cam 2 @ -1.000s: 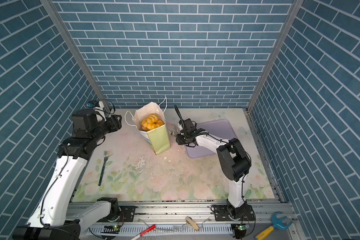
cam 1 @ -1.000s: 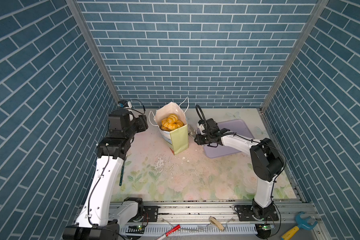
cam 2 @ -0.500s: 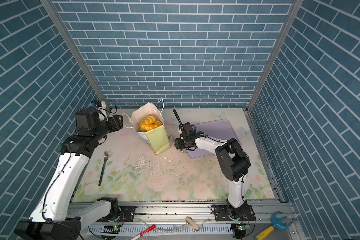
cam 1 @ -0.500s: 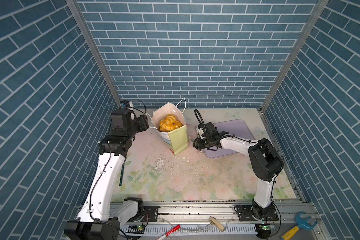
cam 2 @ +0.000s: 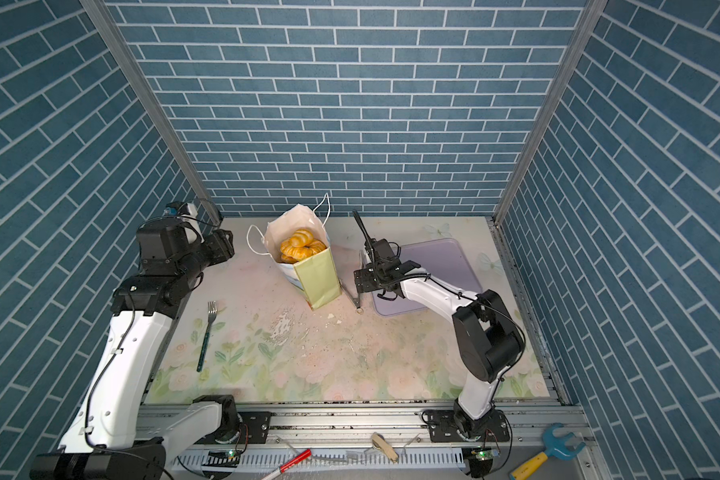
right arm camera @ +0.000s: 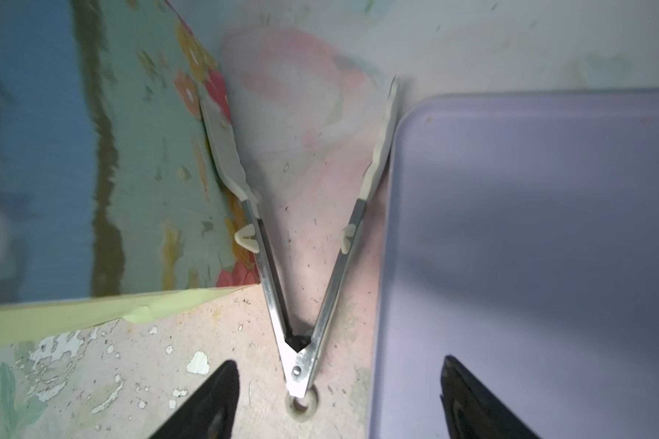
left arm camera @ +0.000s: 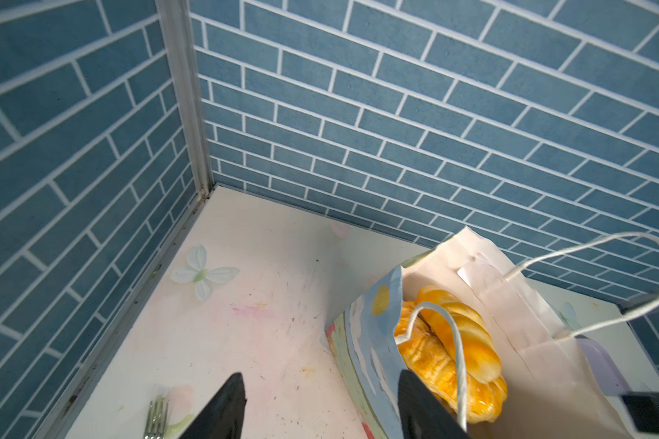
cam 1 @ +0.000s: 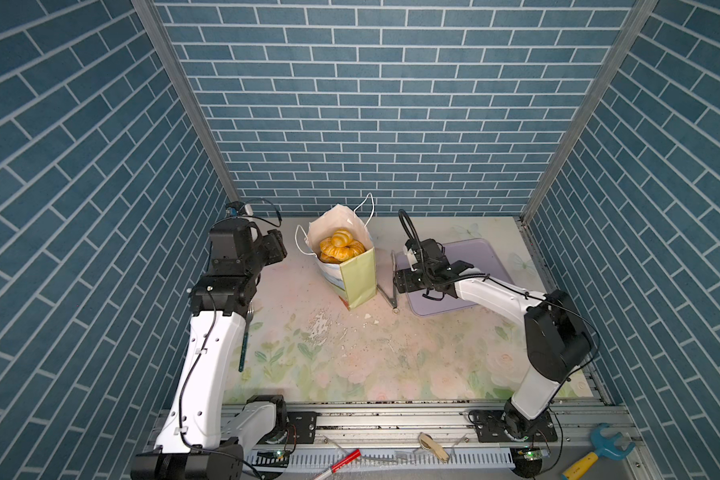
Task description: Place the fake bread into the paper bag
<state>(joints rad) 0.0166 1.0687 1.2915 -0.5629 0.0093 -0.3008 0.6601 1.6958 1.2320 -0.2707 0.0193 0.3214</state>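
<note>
The paper bag (cam 1: pixel 356 276) (cam 2: pixel 319 276) stands upright at the back middle in both top views, with the fake bread (cam 1: pixel 341 248) (cam 2: pixel 301 246) piled inside to just below its rim. In the left wrist view the golden pastries (left arm camera: pixel 449 349) show behind a white cord handle. My left gripper (cam 1: pixel 280 249) (cam 2: pixel 226 246) (left arm camera: pixel 322 408) is open and empty, just left of the bag and apart from it. My right gripper (cam 1: pixel 396 286) (cam 2: pixel 360 286) (right arm camera: pixel 339 380) is open above the hinge of metal tongs (right arm camera: pixel 269 266) (cam 1: pixel 388 282) lying spread on the table.
A lavender tray (cam 1: pixel 479 257) (cam 2: pixel 445 257) (right arm camera: pixel 529 247) lies bare right of the tongs, touching one tong arm. A fork (cam 2: pixel 206 332) (left arm camera: pixel 155 416) lies by the left arm. Blue brick walls close three sides. Tools rest on the front rail (cam 1: pixel 391 424).
My right gripper has opened wide and risen a little, and the tongs now lie spread on the table under it. The left arm has barely moved.
</note>
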